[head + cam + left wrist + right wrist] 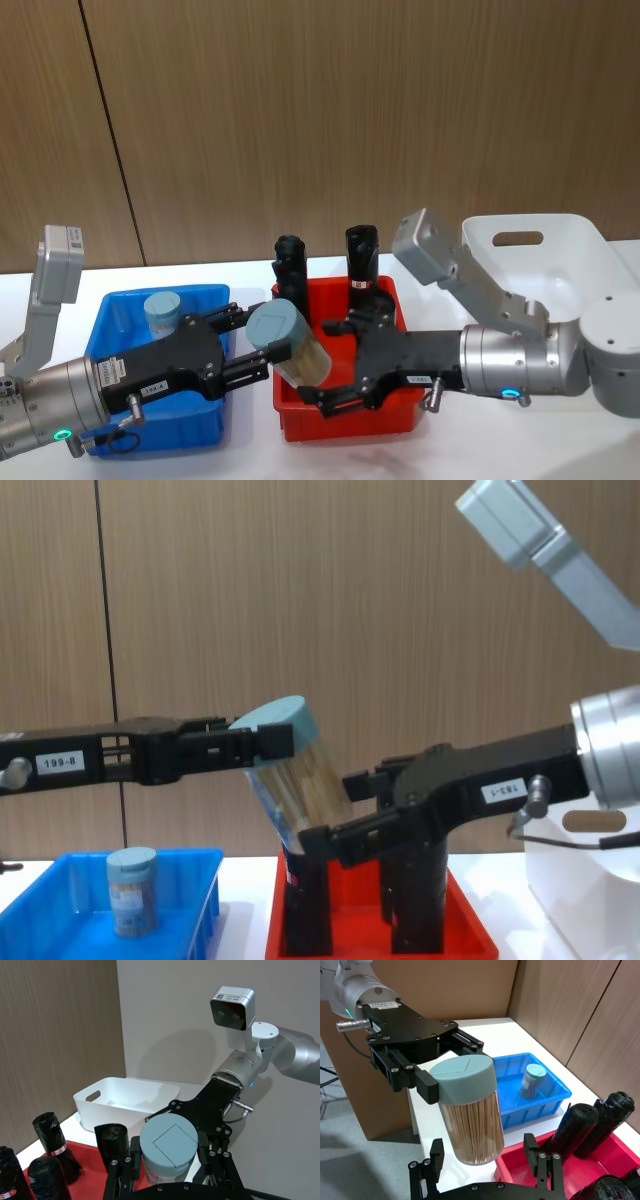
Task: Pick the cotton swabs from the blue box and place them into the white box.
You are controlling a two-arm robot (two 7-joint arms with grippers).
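Chest view: swabs (292, 772) above red tray (360, 920)

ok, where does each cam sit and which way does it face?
Head: above, facing down; both arms enter, left gripper clamps the held jar, right gripper open around it.
Chest: low, facing forward; jar tilted between both grippers.
Left wrist: on left arm, facing past its fingers and the lid toward right gripper, white box.
Right wrist: on right arm, facing left gripper and blue box; own fingers in foreground.
Shared: all see the held jar.
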